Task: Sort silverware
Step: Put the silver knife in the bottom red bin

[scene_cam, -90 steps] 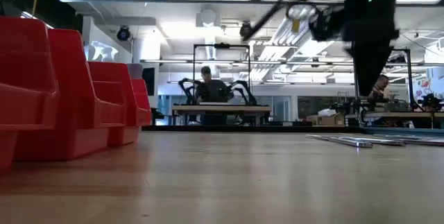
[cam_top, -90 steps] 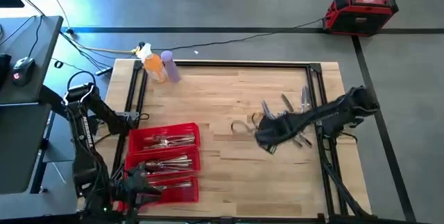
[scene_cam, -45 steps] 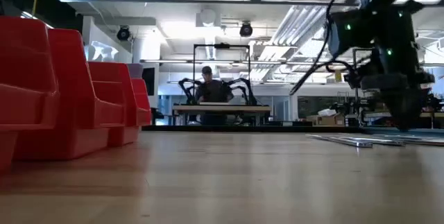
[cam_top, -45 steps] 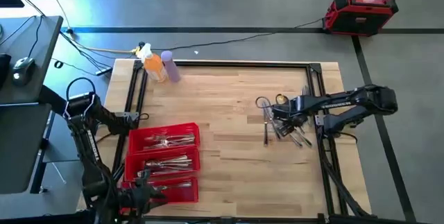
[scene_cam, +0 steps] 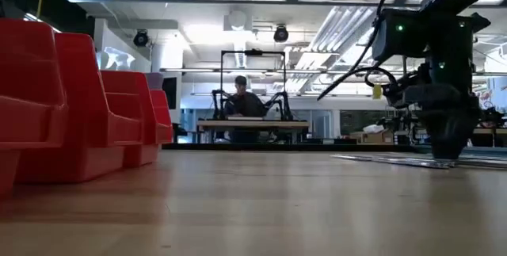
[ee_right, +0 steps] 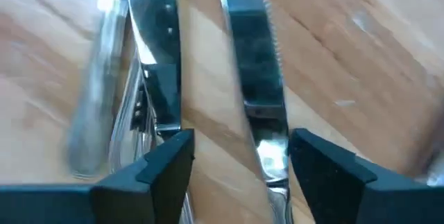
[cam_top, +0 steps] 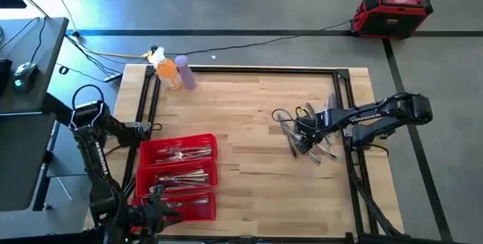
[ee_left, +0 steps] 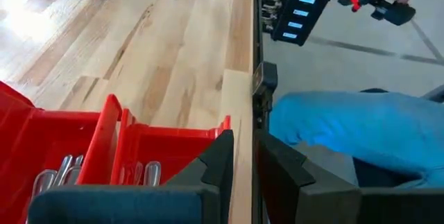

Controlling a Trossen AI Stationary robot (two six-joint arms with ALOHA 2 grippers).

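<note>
Right hand (cam_top: 302, 140) low over loose silverware (cam_top: 321, 123) on the surface (cam_top: 249, 115), fingers wide, straddling a knife (ee_right: 257, 78). Left hand (ee_left: 243, 165) narrow, empty, beside red tray (cam_top: 178, 174); its three compartments hold sorted silverware pieces.

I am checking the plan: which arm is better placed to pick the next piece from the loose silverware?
The right. Its right gripper is open directly over the loose silverware, a knife between its fingers. The left gripper waits by the red tray.
</note>
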